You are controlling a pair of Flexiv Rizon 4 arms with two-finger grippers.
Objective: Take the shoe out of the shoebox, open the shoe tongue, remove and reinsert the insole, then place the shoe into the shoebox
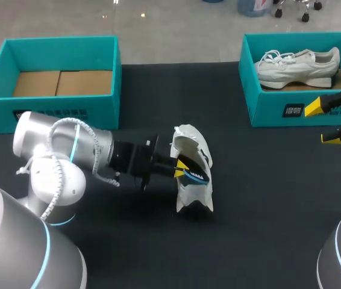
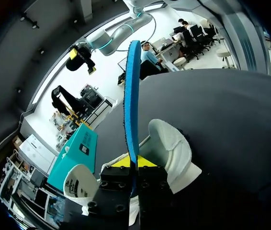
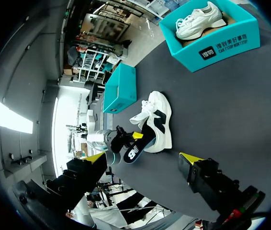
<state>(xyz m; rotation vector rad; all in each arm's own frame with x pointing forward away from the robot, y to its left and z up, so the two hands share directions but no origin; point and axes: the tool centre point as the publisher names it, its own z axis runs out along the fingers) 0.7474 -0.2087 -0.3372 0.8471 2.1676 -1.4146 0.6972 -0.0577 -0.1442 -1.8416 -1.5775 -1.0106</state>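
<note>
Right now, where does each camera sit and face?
Head: above and behind, looking down on the table; left gripper and right gripper show.
Left wrist: on the left arm, facing along its gripper, shut on the blue insole.
Right wrist: on the right arm, facing the table past its open gripper.
All share the unboxed shoe.

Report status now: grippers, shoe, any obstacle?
Left gripper shut on insole, at the shoe. Right gripper open, empty, near a shoebox. Nothing blocks the shoe.

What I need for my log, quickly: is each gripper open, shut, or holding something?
Left gripper: shut on the thin blue foam insole.
Right gripper: open, empty.
</note>
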